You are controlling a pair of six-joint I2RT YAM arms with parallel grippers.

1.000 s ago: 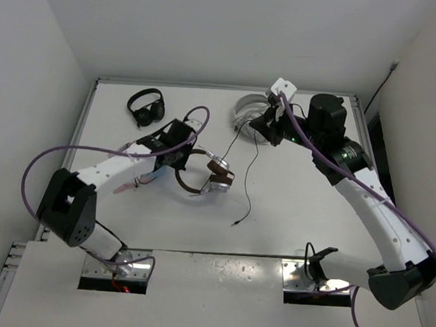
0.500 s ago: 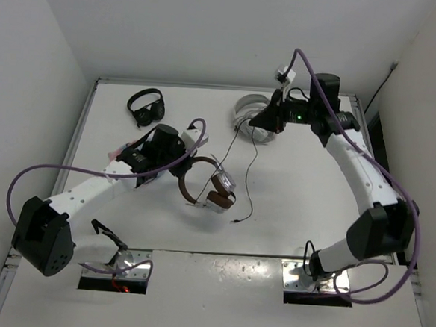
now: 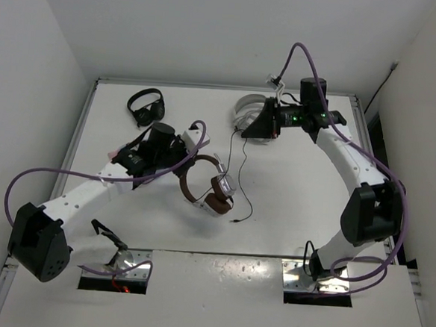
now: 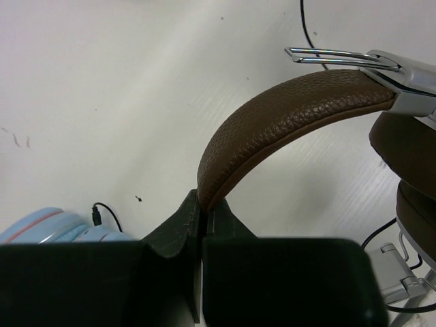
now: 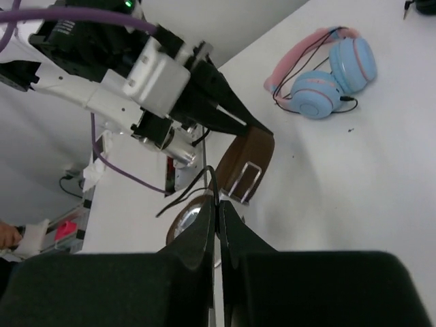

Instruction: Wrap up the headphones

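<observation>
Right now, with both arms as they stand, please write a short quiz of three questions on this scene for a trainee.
1. True or false: the left gripper is shut on the brown headband of the headphones.
2. What does the right gripper pinch? A the thin black cable; B the brown headband; C nothing.
3. Over all views, how many pairs of headphones show?
Key: 1 true. 2 A. 3 four: the held headphones, the white pair, the small black pair, the pink and blue pair.
</observation>
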